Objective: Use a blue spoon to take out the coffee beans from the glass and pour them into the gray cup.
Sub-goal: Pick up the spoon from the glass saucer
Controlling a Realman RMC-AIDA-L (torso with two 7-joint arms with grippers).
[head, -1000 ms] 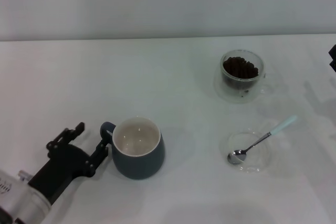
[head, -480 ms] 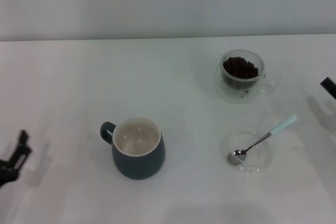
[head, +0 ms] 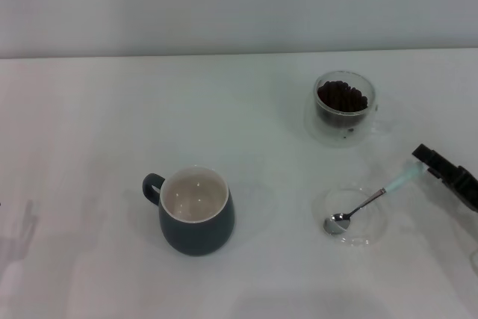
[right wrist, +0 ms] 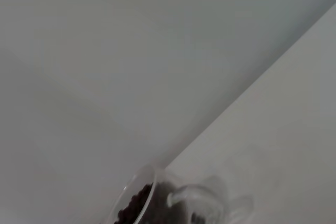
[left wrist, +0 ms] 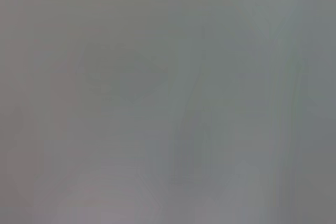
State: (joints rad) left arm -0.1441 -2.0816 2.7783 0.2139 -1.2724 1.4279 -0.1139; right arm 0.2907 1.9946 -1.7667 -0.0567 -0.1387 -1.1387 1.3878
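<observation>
I've got the right end effector at the right edge of the head view, just beside the pale tip of the blue spoon; I can't tell from here whether its fingers are wide or narrow, only a dark bar shows. The spoon lies across the clear glass saucer, bowl down in the dish toward the near left, handle rising out over the rim toward the far right, so its long axis runs diagonally, straight at my end effector. My worry: a nudge on that raised tip could pivot the spoon off the saucer or skid the dish across the bench. The glass with its coffee beans stands farther back, well apart from the gray cup. The left end effector is out of sight.
</observation>
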